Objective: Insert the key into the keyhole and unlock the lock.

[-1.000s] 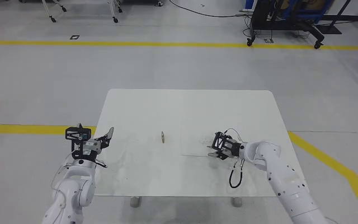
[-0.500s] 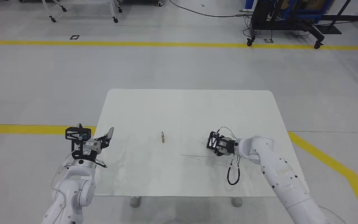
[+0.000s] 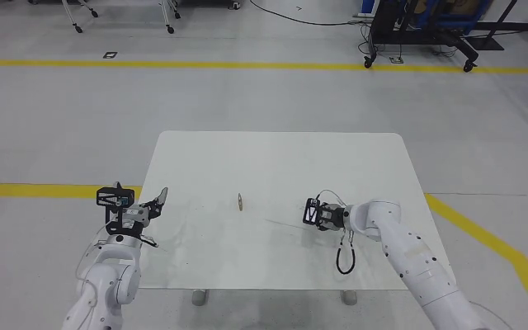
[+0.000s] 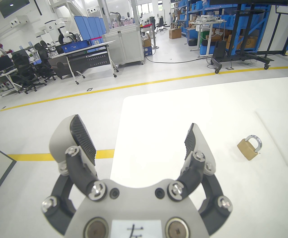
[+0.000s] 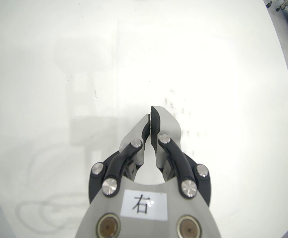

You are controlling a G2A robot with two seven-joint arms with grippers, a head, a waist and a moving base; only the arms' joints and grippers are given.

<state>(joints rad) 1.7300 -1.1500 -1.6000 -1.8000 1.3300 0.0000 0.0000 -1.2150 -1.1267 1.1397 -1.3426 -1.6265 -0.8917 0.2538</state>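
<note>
Bare tabletop (image 3: pixel 276 177) open between right fingers (image 5: pixel 167 126), clamped on key (image 5: pixel 148 119), and padlock (image 3: pixel 239 201).

Robotics lab: blue storage racks (image 4: pixel 195 9), yellow floor tape (image 4: pixel 144 84), office chairs (image 4: pixel 24 69), workbench (image 4: pixel 83 51) w/ equipment.

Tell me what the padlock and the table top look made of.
Padlock: body dull golden, looks like brass; shackle shiny silver, probably steel. Table top: smooth white with faint reflections, likely laminate or coated board, though the look leaves that open.
</note>
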